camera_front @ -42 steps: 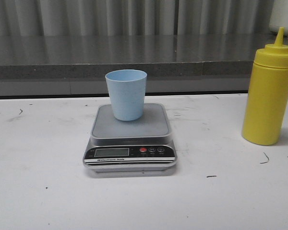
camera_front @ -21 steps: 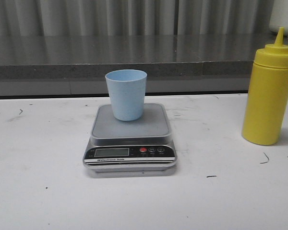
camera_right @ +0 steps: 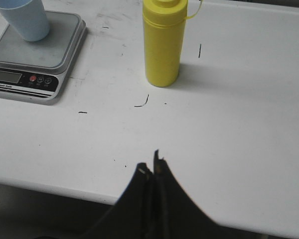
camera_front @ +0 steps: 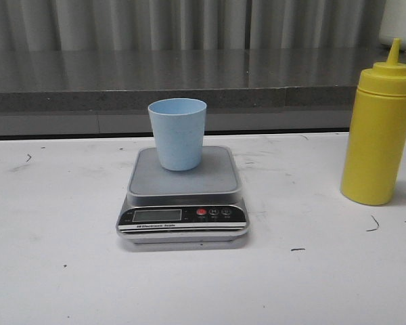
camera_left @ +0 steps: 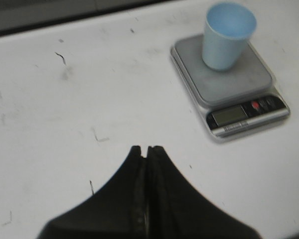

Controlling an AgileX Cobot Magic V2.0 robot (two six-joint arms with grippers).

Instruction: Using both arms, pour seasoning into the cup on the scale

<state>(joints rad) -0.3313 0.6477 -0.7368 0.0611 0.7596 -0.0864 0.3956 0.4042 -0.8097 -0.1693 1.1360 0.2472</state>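
Observation:
The pale blue cup [camera_front: 178,133] stands upright on the grey platform of the scale [camera_front: 183,191], mid-table; both show in the left wrist view too, cup [camera_left: 227,35] on scale [camera_left: 229,84]. The yellow seasoning bottle [camera_front: 379,128] stands upright at the table's right, and appears in the right wrist view as bottle [camera_right: 162,42] beside the scale [camera_right: 36,55] and cup [camera_right: 24,19]. My left gripper [camera_left: 146,149] is shut and empty, well short of the scale. My right gripper [camera_right: 152,164] is shut and empty near the table's front edge, apart from the bottle. Neither arm shows in the front view.
A white table [camera_front: 54,271] with small dark scuff marks carries everything. A grey ledge [camera_front: 189,81] and corrugated wall run behind it. A white object [camera_front: 400,24] sits at the far right on the ledge. The table's front edge [camera_right: 50,185] lies close under my right gripper.

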